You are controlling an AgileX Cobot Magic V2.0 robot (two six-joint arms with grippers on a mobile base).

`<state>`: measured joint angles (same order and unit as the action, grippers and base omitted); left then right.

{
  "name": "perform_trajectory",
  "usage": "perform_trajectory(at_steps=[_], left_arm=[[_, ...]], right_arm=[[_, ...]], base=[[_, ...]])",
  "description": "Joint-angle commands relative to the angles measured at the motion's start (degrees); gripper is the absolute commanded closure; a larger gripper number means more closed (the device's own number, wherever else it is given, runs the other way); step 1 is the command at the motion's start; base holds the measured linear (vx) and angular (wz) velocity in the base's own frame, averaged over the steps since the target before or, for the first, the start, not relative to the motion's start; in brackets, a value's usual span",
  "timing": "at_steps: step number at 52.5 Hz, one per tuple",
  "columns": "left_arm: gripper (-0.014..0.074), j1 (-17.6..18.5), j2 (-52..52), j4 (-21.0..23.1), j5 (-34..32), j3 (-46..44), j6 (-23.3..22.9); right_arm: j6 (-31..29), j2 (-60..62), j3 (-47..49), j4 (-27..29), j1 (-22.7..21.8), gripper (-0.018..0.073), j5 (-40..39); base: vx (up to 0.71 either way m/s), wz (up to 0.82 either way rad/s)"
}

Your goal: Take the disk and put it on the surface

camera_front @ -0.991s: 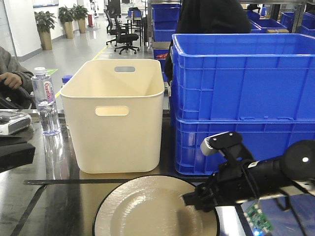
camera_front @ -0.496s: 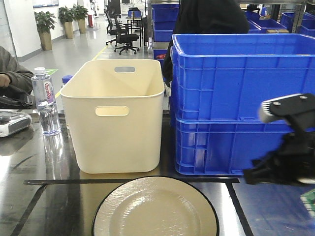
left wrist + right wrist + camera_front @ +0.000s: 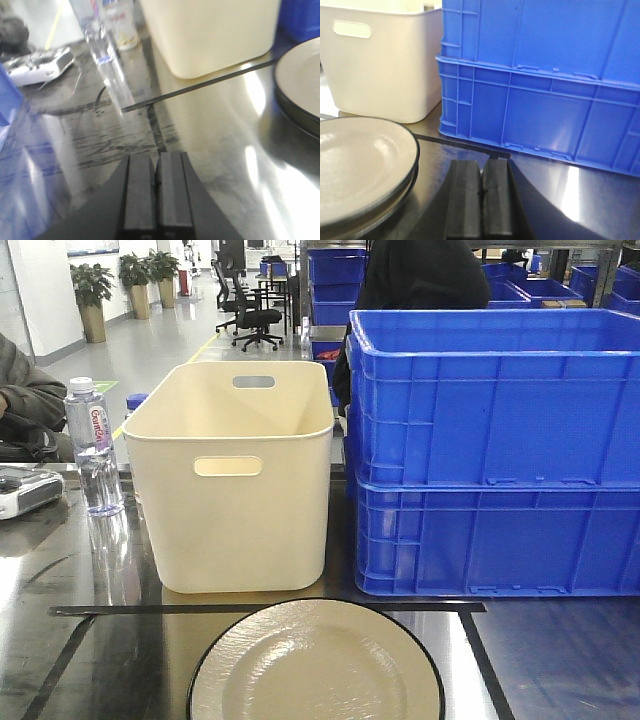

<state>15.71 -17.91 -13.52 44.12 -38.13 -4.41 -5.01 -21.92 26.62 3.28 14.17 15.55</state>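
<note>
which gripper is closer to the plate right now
Right. The right gripper sits just beside the plate, off its right rim; the left gripper is farther, well off its left side.

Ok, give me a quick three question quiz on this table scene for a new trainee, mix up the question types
1. True or false: the plate lies flat on the dark tabletop.
2. Which object stands left of the cream bin? A) water bottle B) blue crates C) office chair
3. Fill in: the right gripper has its fingers ____.

Key: 1 true. 2 A, the water bottle. 3 shut, on nothing.
</note>
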Motion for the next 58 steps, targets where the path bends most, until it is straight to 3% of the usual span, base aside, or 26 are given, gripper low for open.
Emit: perform_trajectory(at_steps=[1,10,47,53,58], left_arm=[[0.0601,0.23,4.73,0.61,-6.98,3.09,0.38],[0.0601,0.23,6.95,0.68,-16.75,9.70,0.10],[0.0601,0.23,6.79,0.58,-16.80,11.73,0.07],[0.0601,0.17,6.90,0.81,-19.56,13.59,0.38],[0.0601,0.09,7.58,3.96,-26.25,18.73,0.38]], right_arm=[[-0.68,5.38,-5.68,0.21,-0.17,0.0569,-12.18],[-0.68,7.63,-10.83,0.20,-0.17,0.0568,-24.86],[-0.68,7.63,-10.76,0.20,-0.17,0.0568,-25.44],[-0.68,7.63,-10.76,0.20,-0.17,0.0568,-25.44],[-0.68,7.63,-10.76,0.20,-0.17,0.0568,-25.44]], base=[[0.00,0.00],[0.00,0.00],[0.00,0.00],[0.00,0.00],[0.00,0.00]])
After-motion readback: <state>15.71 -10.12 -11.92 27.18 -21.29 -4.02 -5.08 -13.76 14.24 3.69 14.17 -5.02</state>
